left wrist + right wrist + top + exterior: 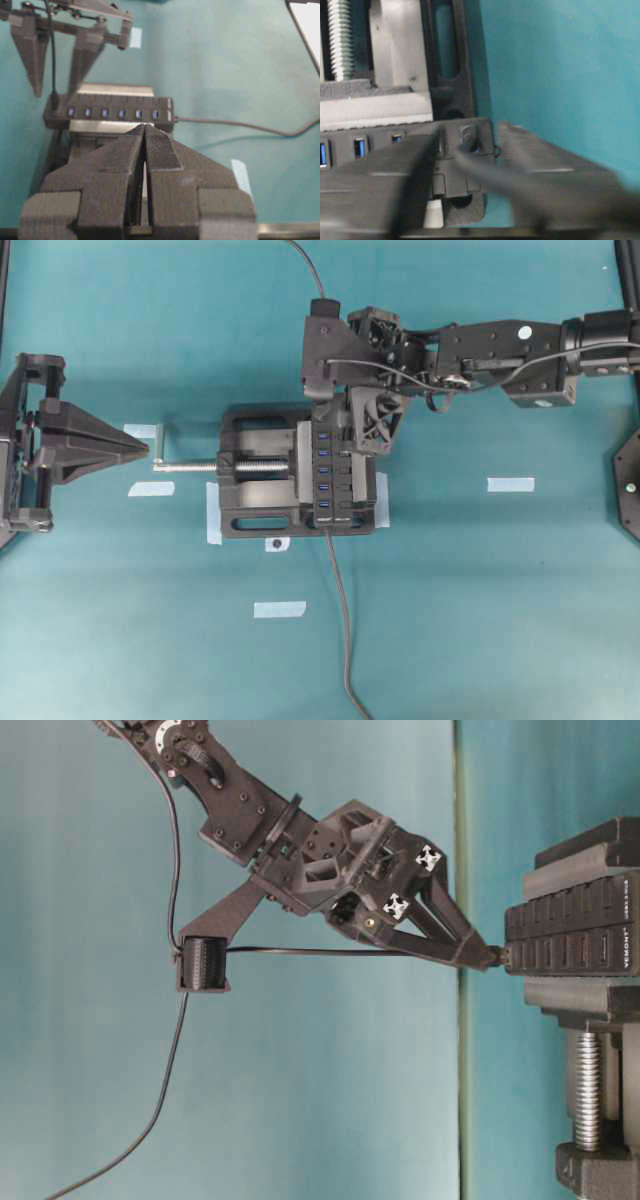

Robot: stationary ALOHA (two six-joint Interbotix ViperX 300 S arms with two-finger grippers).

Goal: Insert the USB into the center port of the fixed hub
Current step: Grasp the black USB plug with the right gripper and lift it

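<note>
Straddling the USB [466, 139], right gripper [470, 150] fingers are just short of the fixed hub [107, 111].

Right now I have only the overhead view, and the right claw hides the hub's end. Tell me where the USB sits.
Observer: Left wrist view: the USB stands at the end slot of the hub, three slots off the center port.
Operator: Report the right claw's jaws.
Observer: The right claw is open, one finger either side of the cable.
Operator: Give its height.
Observer: Table-level view: its fingertips are down at the hub's face.
</note>
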